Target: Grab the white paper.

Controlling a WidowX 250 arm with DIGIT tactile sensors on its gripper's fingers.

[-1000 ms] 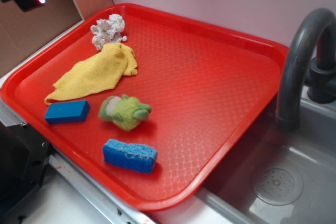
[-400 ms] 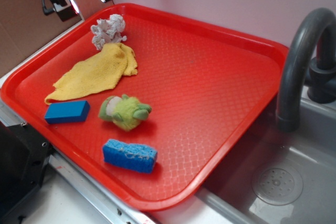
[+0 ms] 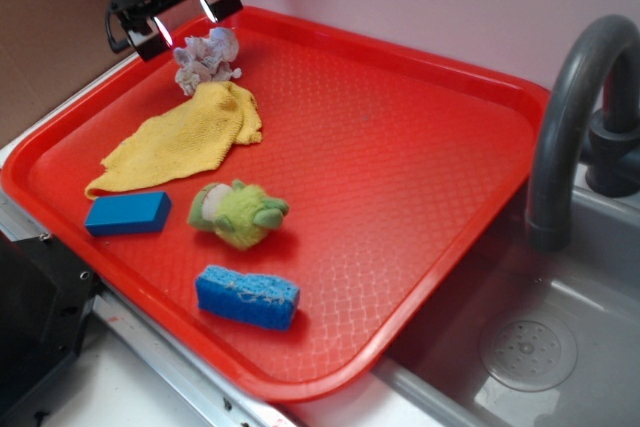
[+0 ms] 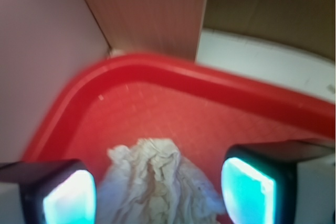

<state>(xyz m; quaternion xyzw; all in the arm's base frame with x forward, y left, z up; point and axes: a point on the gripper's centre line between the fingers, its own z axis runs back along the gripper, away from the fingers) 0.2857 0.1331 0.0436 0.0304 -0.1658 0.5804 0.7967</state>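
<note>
A pale counter [image 3: 150,387] carries a sink basin [image 3: 560,347] at one side, with a dark grey faucet [image 3: 570,117] arching over it, and a large red tray [image 3: 420,147] that overhangs the basin edge. The tray serves as the work surface and holds every loose item. Largest of these is a flat yellow cloth [image 3: 185,137], spread toward the tray's far left corner. Nearer the front lie a green plush toy [image 3: 240,212], a rough blue sponge [image 3: 247,296] and a smooth blue block [image 3: 127,213], all well apart from the target and posing no obstruction. The white paper [image 3: 207,58] sits as a crumpled wad in the far corner of the tray, touching or just beside the upper tip of the yellow cloth. The claw [image 3: 177,19] hangs directly above and slightly behind the wad, released, with both fingers spread wide. The wrist view confirms the alignment: the white paper [image 4: 157,182] lies between the two finger pads [image 4: 247,190], neither pad in contact. In my judgement this placement is a straddle prior to descent. One risk is noted: the cloth's edge is close enough that a low closure may catch it with the wad.
</note>
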